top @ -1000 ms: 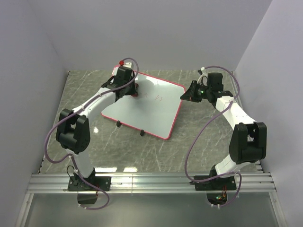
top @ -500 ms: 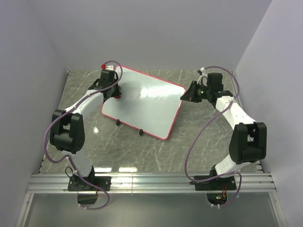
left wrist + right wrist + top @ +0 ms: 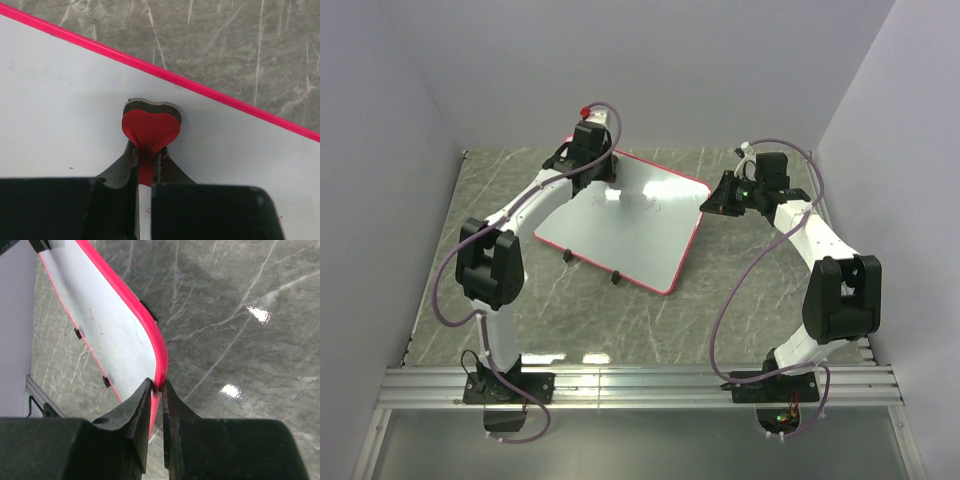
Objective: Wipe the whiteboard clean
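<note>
The whiteboard (image 3: pixel 638 235), white with a thin red frame, lies tilted on the grey marble table. My left gripper (image 3: pixel 599 178) is shut on a red heart-shaped eraser (image 3: pixel 151 131) with a grey felt base. The eraser is pressed on the board (image 3: pixel 60 100) close to its far red edge (image 3: pixel 210 90). A few faint red marks (image 3: pixel 650 204) show mid-board. My right gripper (image 3: pixel 156 387) is shut on the board's red rounded right corner (image 3: pixel 161 360), seen at the right gripper (image 3: pixel 710 203) in the top view.
Two small black clips (image 3: pixel 567 259) (image 3: pixel 616 279) stick out from the board's near edge. Pale walls close in the table on the left, back and right. A metal rail (image 3: pixel 640 385) runs along the near edge by the arm bases.
My left gripper swept the eraser left to near the middle of the board's left edge, then back right towards the far edge. The right gripper kept its hold on the corner.
</note>
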Tool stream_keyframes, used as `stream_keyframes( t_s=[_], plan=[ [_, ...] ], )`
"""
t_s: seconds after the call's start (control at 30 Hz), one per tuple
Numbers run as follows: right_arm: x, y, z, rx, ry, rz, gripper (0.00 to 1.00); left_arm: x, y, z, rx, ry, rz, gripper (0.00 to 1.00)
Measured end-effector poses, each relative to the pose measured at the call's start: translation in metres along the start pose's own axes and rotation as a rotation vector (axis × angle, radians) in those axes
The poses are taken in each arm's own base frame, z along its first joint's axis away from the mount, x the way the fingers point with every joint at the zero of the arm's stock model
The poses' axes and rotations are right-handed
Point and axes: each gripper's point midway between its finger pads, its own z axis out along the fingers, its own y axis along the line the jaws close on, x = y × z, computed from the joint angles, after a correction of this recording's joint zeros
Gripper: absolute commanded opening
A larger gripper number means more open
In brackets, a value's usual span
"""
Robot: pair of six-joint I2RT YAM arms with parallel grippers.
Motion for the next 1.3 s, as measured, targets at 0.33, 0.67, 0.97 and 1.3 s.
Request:
stream_keyframes(
  t_s=[0.33, 0.67, 0.97, 1.3],
  plan=[
    [0.001, 0.0, 0.001, 0.004, 0.004, -0.016, 0.05, 0.02, 0.048, -0.002, -0.074, 0.025, -0.058, 0.0],
    [0.002, 0.001, 0.0, 0.001, 0.009, -0.013, 0.05, 0.033, 0.089, -0.006, -0.138, 0.026, -0.091, 0.0],
    [0.0, -0.003, 0.002, 0.017, 0.008, -0.01, 0.05, 0.064, 0.003, -0.017, -0.002, 0.064, -0.023, 0.0],
    [-0.004, 0.001, 0.004, 0.01, -0.007, -0.018, 0.05, 0.123, -0.017, -0.046, 0.079, 0.164, -0.124, 0.0]
  ],
)
